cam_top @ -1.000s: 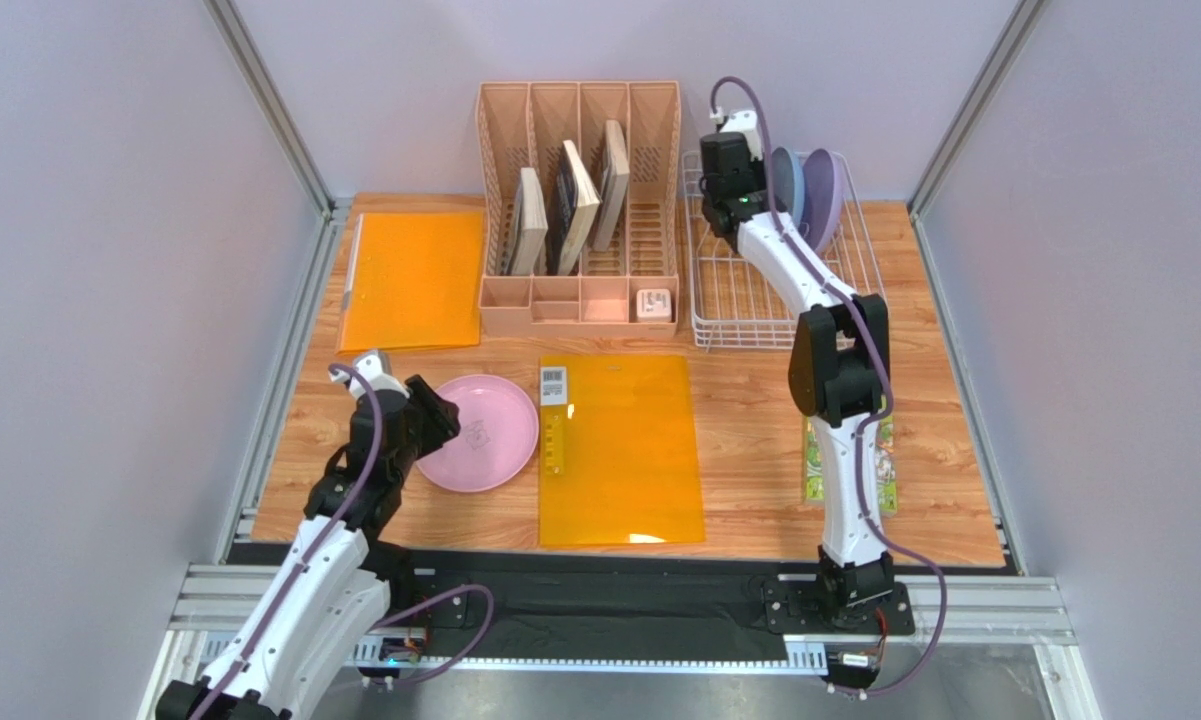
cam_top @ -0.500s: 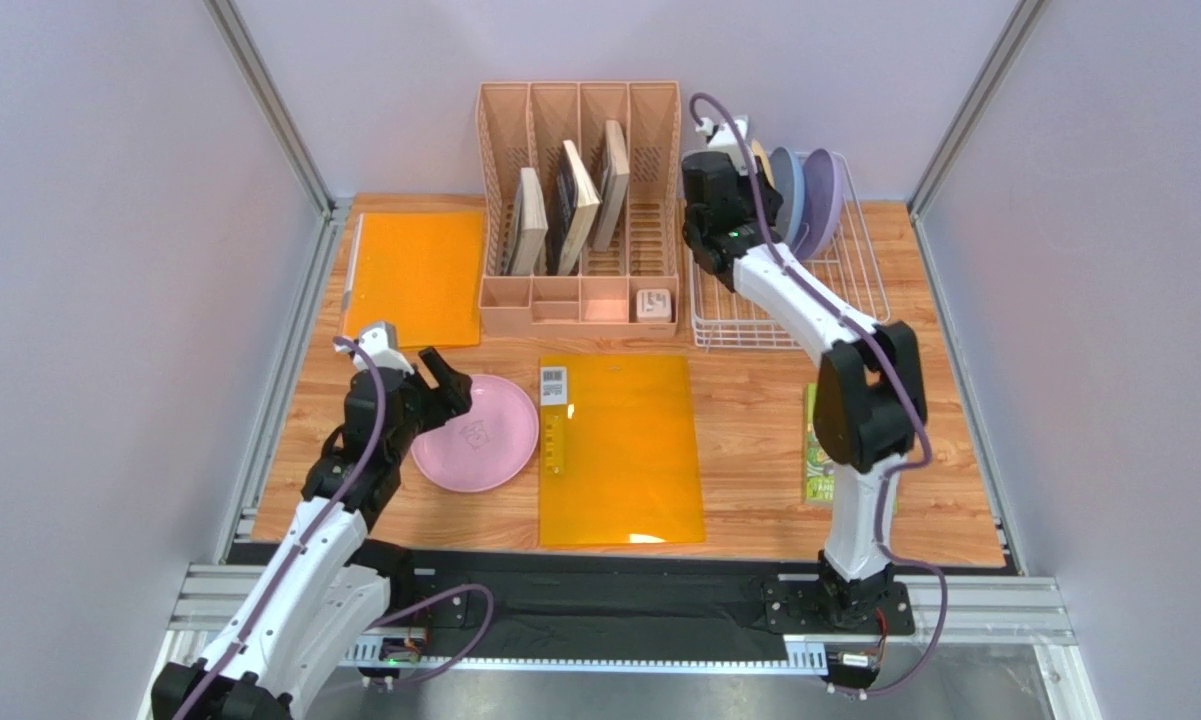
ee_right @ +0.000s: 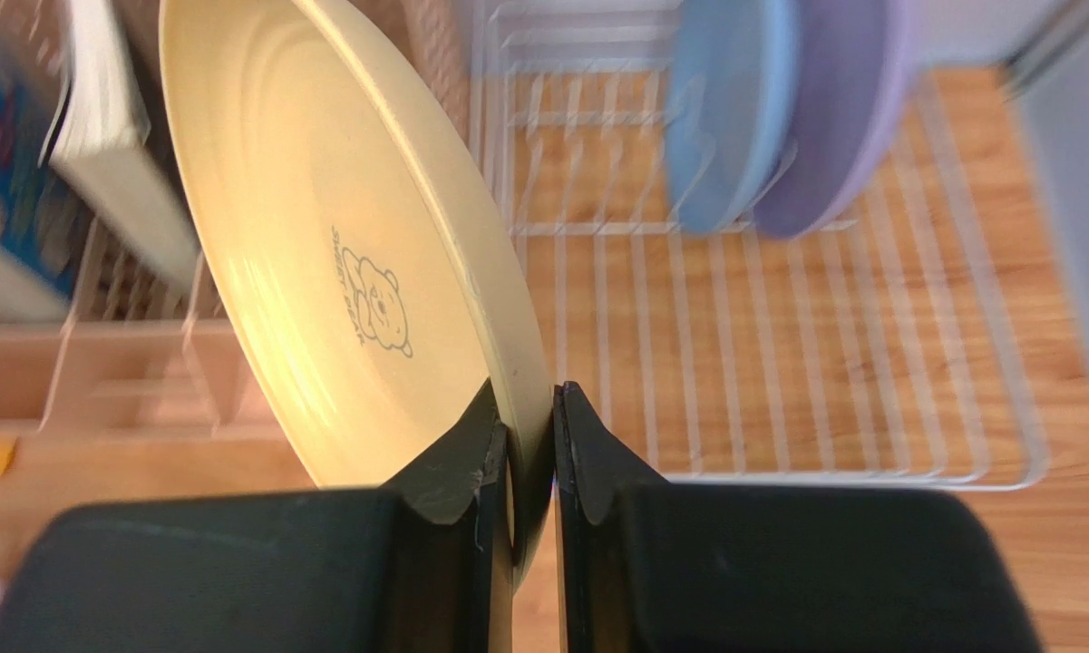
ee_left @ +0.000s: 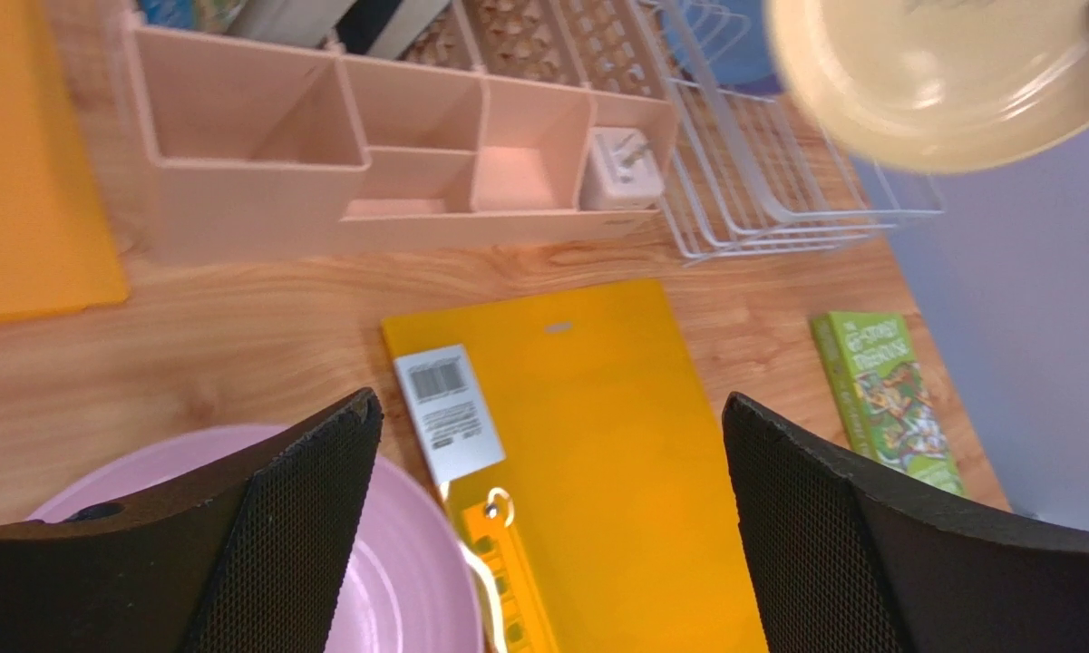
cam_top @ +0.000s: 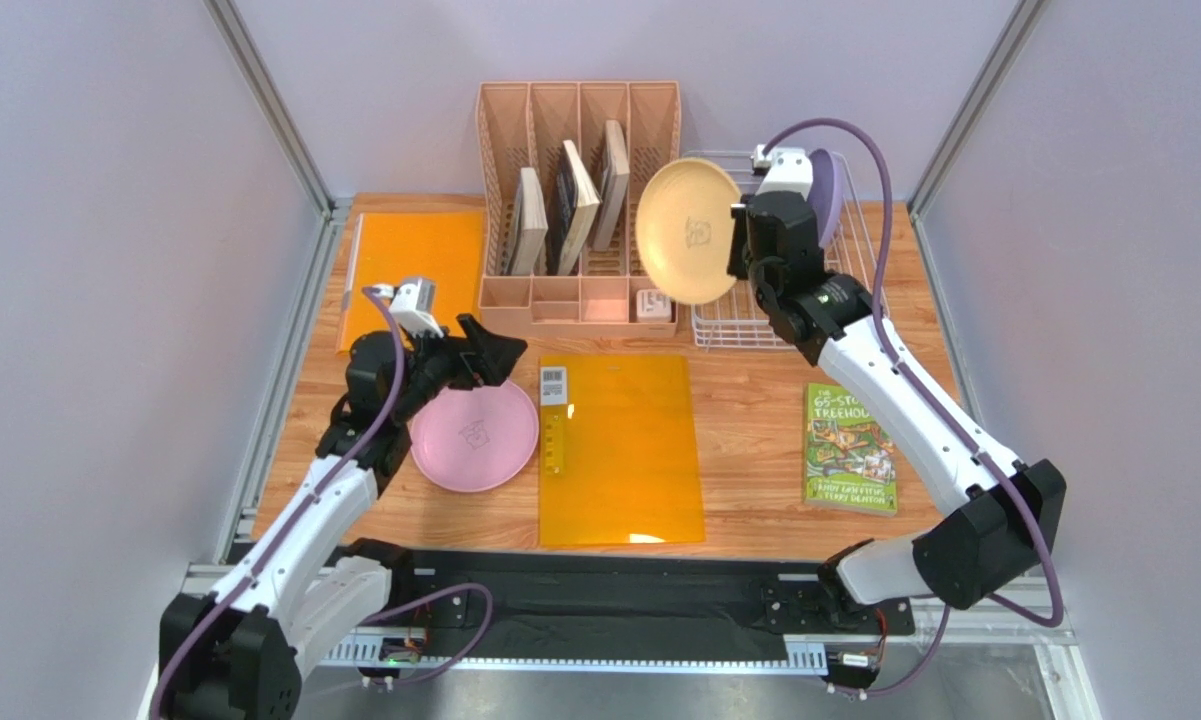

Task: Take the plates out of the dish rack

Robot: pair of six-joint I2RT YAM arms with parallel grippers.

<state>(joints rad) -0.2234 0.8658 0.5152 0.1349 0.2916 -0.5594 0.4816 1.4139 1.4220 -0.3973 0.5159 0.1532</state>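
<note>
My right gripper (cam_top: 740, 243) is shut on the rim of the cream-yellow plate (cam_top: 686, 231) and holds it in the air, tilted, left of the white wire dish rack (cam_top: 741, 308). In the right wrist view the gripper (ee_right: 529, 436) pinches the cream-yellow plate (ee_right: 332, 259). The light blue plate (ee_right: 727, 109) and the lavender plate (ee_right: 836, 109) stand upright at the back of the rack (ee_right: 836, 395). The pink plate (cam_top: 477, 434) lies flat on the table. My left gripper (cam_top: 489, 354) is open and empty, high above the table near the pink plate's far edge (ee_left: 413, 585).
A pink slotted organizer (cam_top: 578, 210) with books stands left of the rack. An orange folder (cam_top: 621, 447) lies right of the pink plate, another orange folder (cam_top: 411, 278) at the back left. A green book (cam_top: 850, 447) lies at the right.
My right gripper has lifted the cream-yellow plate out of the rack and swung it left and up. My left gripper has moved up and right.
</note>
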